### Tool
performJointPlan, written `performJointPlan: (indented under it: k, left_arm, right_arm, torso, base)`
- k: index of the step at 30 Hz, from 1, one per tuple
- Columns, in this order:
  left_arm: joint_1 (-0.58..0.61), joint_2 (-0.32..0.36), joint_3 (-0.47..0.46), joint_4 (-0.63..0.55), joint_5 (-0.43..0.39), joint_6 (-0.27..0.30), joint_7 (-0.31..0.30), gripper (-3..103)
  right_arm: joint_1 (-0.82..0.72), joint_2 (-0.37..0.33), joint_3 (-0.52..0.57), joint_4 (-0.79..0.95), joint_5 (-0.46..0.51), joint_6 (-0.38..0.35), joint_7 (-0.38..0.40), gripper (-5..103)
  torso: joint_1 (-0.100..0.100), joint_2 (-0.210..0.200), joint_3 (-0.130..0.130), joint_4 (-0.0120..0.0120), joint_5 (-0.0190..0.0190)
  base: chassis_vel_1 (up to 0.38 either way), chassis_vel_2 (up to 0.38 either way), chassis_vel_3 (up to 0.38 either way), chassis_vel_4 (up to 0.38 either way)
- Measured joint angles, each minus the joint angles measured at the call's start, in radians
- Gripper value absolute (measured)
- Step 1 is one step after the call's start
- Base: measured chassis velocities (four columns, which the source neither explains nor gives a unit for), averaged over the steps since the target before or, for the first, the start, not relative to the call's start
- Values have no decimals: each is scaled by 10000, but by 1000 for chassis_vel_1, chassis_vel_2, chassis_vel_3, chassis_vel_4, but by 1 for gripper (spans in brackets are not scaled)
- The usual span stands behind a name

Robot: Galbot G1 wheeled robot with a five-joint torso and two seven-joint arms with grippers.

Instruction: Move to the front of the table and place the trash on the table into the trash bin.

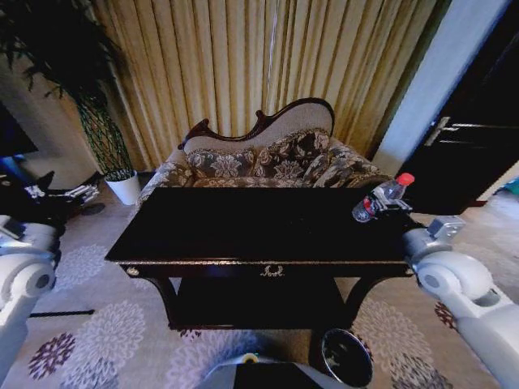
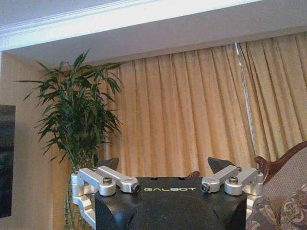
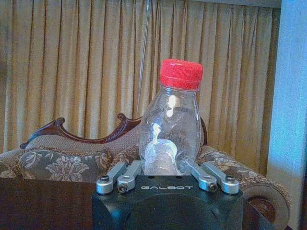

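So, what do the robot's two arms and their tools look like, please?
Both arms have smooth, rounded white-grey shells with round joint housings. The left arm and the right arm look alike. Each tool has a black block body with "GALBOT" in pale letters and silver metal linkages with bolts. The left tool ends in dark pointed fingertips. The right tool has the same silver links.

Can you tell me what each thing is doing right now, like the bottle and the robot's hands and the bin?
bottle: red cap on, empty, held tilted above the table.
right gripper: shut on the bottle.
left gripper: open, holding nothing.
trash bin: on the floor, open top.
table: bare top.
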Motion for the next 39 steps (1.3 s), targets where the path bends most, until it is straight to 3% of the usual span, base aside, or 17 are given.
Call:
performJointPlan:
  k: [29, 34, 39]
  left_arm:
    - [-60, -15, 120, -97, -10, 10, -28, 100]
    - [-106, -72, 229, -155, 19, 16, -56, 100]
    - [-114, -140, 250, -251, 25, 24, -155, 100]
  right_arm:
    - [-80, 210, -106, -61, -175, 211, 0, 26]
    - [-46, 576, -410, -273, 46, 230, 0, 26]
    - [-251, 1082, -740, -917, -489, 215, -222, 26]
  torso:
    - [-3, 1, -1, -1, 0]
    - [-5, 5, -3, 0, -2]
    - [1, 0, 1, 2, 2]
  base:
    - [132, -124, -130, 127]
    - [51, -75, -75, 56]
    - [0, 0, 0, 0]
